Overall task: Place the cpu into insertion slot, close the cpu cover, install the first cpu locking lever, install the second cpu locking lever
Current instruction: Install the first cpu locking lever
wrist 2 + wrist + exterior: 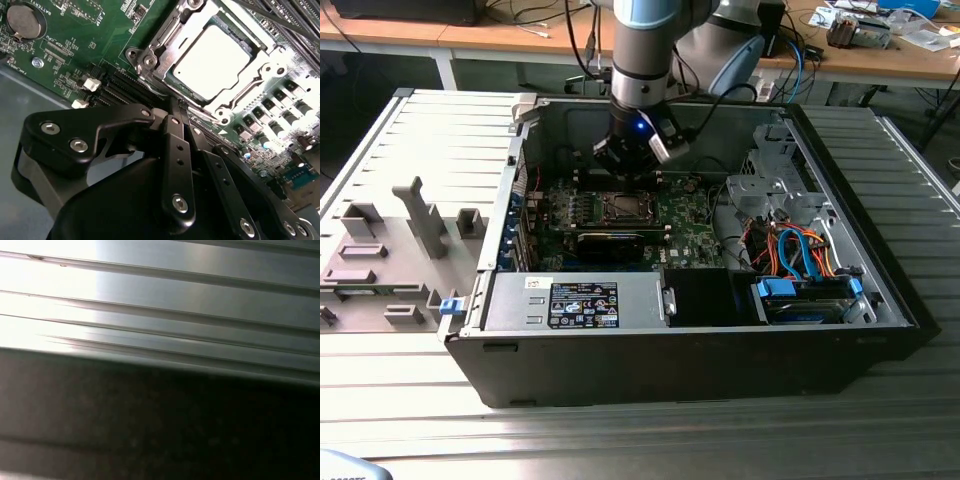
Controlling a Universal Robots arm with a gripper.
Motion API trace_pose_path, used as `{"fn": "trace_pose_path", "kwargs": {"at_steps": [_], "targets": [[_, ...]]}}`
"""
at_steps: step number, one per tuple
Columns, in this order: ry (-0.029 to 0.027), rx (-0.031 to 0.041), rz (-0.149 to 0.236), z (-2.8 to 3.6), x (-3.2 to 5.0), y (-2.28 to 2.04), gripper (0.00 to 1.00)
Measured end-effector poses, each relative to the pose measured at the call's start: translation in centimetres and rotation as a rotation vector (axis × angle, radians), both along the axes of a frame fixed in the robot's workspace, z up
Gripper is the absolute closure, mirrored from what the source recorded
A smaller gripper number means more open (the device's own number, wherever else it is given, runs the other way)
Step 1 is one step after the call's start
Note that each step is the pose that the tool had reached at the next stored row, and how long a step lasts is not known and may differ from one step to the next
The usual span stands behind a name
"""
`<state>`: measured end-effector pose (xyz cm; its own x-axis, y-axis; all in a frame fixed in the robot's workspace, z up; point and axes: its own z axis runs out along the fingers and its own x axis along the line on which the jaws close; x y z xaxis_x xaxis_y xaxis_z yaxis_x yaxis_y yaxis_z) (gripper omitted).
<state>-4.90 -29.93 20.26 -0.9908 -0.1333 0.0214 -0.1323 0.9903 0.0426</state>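
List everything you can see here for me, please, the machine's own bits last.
computer case: one, black, open on the ribbed metal table
motherboard: one, green, inside the case
cpu: one, silvery, lying in the insertion slot
cpu cover: one, silvery frame around the cpu
coin battery: one, silver, on the motherboard
cables: several, blue and orange, exterior view's right
gripper: one, black, beside the slot, fingers together

Ribbed metal table (410, 400), wooden desks (520, 40) — cluttered
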Motion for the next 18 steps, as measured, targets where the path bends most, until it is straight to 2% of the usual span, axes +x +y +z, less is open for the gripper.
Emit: {"fn": "trace_pose_path", "kwargs": {"at_steps": [2, 8, 10, 16, 18], "targets": [[-0.0007, 0.0040, -0.001, -0.15, 0.19, -0.01, 0.89], [0.0003, 0.0086, -0.001, -0.27, 0.60, -0.05, 0.89], [-0.0006, 0.0093, -0.001, -0.20, 0.61, -0.04, 0.89], [-0.0077, 0.0088, -0.001, 0.33, 0.38, -0.05, 0.89], [-0.0080, 0.0089, -0.001, 0.51, 0.38, -0.05, 0.89]]}}
